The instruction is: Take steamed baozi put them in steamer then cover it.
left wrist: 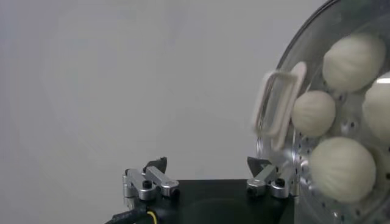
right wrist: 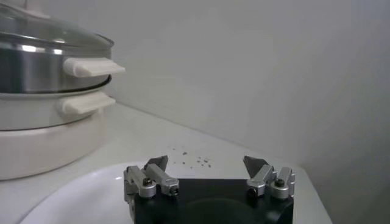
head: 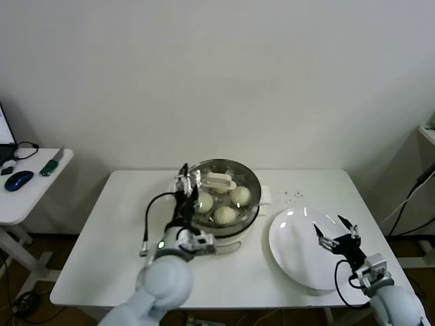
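Head view: cover [head: 221, 182] sits on steamer [head: 234, 221]; left tool [head: 187, 182] and right tool [head: 338, 233] both gape wide, empty.

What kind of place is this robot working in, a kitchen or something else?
Probably a lab or office test room, not a real kitchen: a plain white table against a bare wall, a side desk with a computer mouse, and only a steamer and a white plate set out.
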`<state>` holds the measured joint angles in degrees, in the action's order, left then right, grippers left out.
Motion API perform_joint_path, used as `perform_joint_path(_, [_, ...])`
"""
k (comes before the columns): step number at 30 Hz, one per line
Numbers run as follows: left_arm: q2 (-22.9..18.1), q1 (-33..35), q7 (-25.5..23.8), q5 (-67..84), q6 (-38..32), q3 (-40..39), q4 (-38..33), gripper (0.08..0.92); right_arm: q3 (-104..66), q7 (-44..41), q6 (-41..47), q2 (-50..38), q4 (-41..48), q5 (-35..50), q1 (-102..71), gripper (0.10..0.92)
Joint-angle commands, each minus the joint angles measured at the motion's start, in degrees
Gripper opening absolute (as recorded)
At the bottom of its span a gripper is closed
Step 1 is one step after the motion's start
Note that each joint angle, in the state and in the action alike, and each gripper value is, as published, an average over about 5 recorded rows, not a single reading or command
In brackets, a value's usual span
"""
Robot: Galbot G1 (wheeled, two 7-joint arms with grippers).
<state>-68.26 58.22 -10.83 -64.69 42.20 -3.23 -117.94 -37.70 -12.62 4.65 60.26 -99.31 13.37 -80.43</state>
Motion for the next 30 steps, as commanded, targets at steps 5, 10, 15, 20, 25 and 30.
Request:
perform_joint_path(5, [2.1,17.4,23.4,52.0,-26.0,27.4,-5.2,0.823,0.6,-0.5,-0.9,1.3,-0.5,0.6,0.7,0.823])
perform_joint_path(10, [-2.1,23.8,24.1,63.4,-38.2,34.4,-2.1,0.823,0.8,-1.0,-2.2,2.1,-0.2,0.4,0.7,0.823])
perform_joint_path(15, [-6.2,26.5,22.8,70.9,-42.7,36.1,0.9,0.823,1.1,-1.9,-4.5,3.0,0.0,0.2,0.3,0.823])
perform_joint_path(20, [-8.3,26.4,20.7,74.8,-45.3,35.9,5.0,0.823,1.0,-3.0,-7.1,4.1,0.0,0.0,-0.3,0.823])
perform_joint_path(25, [-7.9,26.8,20.0,72.5,-45.8,34.4,5.3,0.823,0.9,-2.8,-7.8,4.9,1.1,0.3,0.0,0.823])
perform_joint_path(30, [-7.8,27.1,18.7,69.5,-45.2,34.1,5.5,0.823,0.6,-2.5,-8.4,5.5,2.1,1.0,0.5,0.823])
